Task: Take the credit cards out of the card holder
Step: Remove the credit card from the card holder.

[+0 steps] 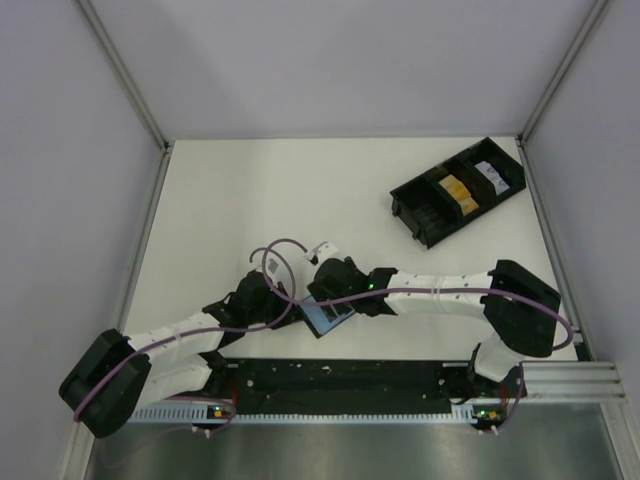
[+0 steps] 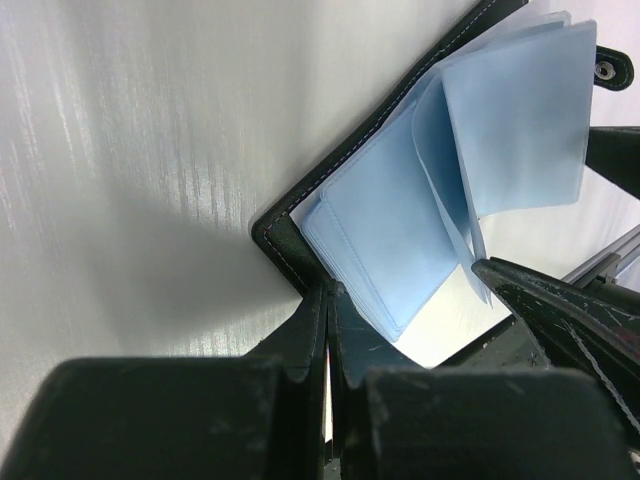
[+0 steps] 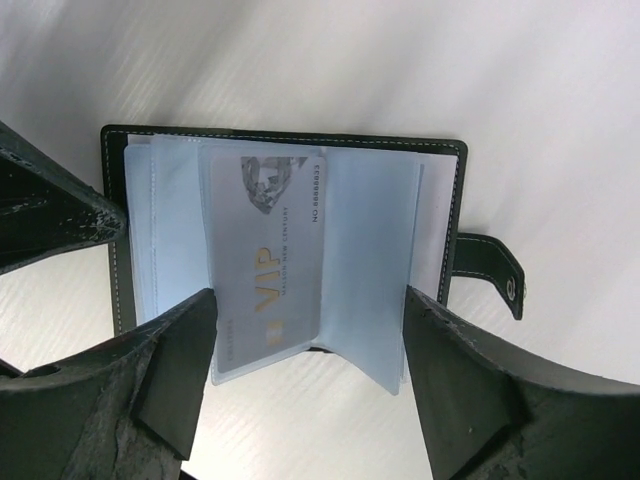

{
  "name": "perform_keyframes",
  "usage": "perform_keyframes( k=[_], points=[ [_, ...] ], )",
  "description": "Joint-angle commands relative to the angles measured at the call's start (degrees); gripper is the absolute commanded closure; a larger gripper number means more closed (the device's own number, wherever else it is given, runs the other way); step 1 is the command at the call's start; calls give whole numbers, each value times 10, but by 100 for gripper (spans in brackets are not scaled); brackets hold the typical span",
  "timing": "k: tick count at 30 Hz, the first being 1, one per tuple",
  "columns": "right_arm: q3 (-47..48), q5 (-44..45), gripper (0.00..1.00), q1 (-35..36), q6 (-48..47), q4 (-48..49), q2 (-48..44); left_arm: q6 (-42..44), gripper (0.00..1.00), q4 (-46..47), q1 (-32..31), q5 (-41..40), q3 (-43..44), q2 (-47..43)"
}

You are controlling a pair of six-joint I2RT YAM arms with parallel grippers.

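Observation:
The black card holder [image 3: 445,200] lies open on the white table, its pale blue sleeves [image 2: 390,230] fanned out. One sleeve holds a silver credit card [image 3: 265,250] with gold "VIP" lettering. My left gripper [image 2: 335,295] is shut on the corner of the holder's black cover [image 2: 285,240]. My right gripper [image 3: 308,300] is open just above the holder, one finger on each side of the upright sleeves. In the top view both grippers meet over the card holder [image 1: 327,318] near the front edge.
A long black compartmented tray [image 1: 415,195] stands at the back right, with an orange-yellow card [image 1: 455,190] and a white item [image 1: 490,172] in it. The holder's snap tab [image 3: 490,270] sticks out to one side. Walls close in the table's sides.

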Motion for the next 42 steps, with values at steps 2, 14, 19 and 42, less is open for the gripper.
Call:
perform_keyframes(
  k=[2, 14, 19, 42],
  points=[
    [-9, 48, 24, -16, -1, -20, -20, 25, 100, -58, -1, -37, -10, 6],
    [-7, 27, 7, -17, -9, -25, -51, 26, 100, -58, -2, -32, -9, 5],
    [-40, -92, 10, -17, -43, 54, -99, 26, 100, -57, -1, -32, -6, 6],
    [-132, -285, 47, -120, 36, 216, -71, 16, 100, -118, -2, -32, 23, -136]
  ],
)
